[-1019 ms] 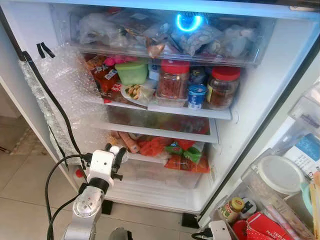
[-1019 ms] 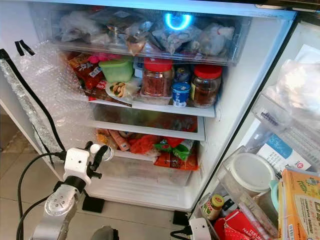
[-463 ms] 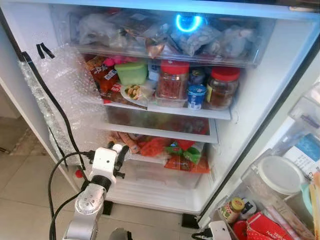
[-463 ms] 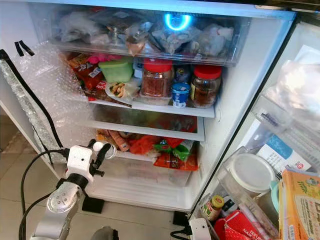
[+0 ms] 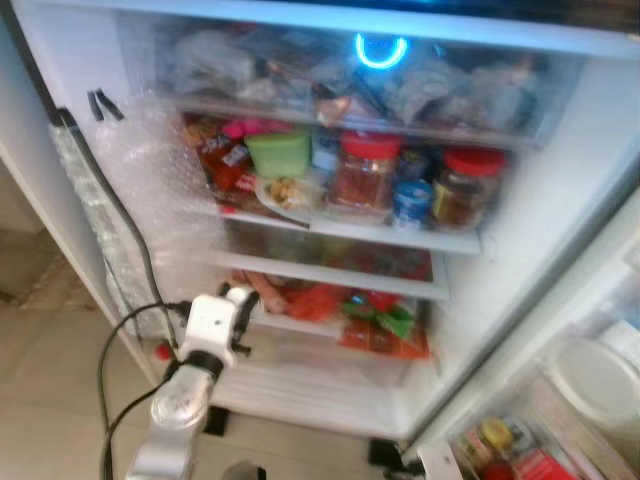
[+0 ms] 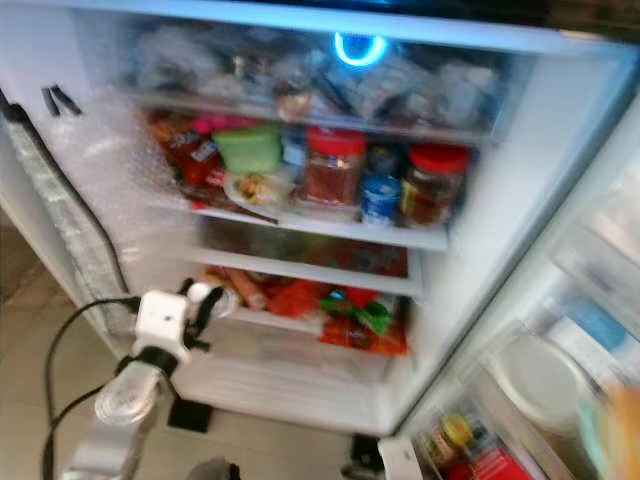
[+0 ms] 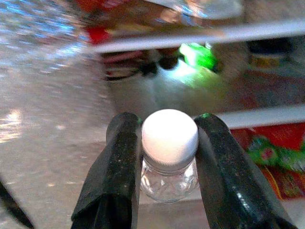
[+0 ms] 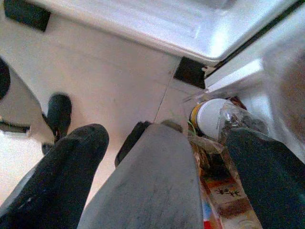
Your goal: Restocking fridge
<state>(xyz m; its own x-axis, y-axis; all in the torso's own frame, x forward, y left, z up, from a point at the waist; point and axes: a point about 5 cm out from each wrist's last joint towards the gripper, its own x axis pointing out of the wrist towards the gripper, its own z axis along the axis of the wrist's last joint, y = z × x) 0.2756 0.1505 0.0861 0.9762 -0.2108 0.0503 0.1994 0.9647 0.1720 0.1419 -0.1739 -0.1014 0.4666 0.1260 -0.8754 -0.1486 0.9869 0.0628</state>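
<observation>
My left gripper (image 7: 169,157) is clamped on a small clear plastic bottle with a white screw cap (image 7: 169,157), one black finger (image 7: 116,167) pressed to each side just under the cap. From the head cameras I see that gripper (image 5: 232,305) raised in front of the open white fridge (image 5: 560,200), at the left end of the lower shelf, with the bottle's white cap (image 5: 236,295) showing at its tip. A black cable (image 5: 120,350) loops from the wrist down past the silver arm. Beside it, the fridge's left inner wall is covered with bubble wrap (image 5: 140,190).

Just beyond the bottle, red and green snack packets (image 5: 375,320) lie on that lower shelf. On the shelf above stand a green lidded tub (image 5: 278,155), two red-capped glass jars (image 5: 365,172) and a small blue cup (image 5: 411,203) between them. A blue ring light (image 5: 380,50) glows at the top, over a clear drawer of bagged food (image 5: 330,85).

My right gripper (image 8: 157,191) hangs low, fingers spread apart, over the tiled floor (image 8: 109,81) by the door bins. The head views are blurred.
</observation>
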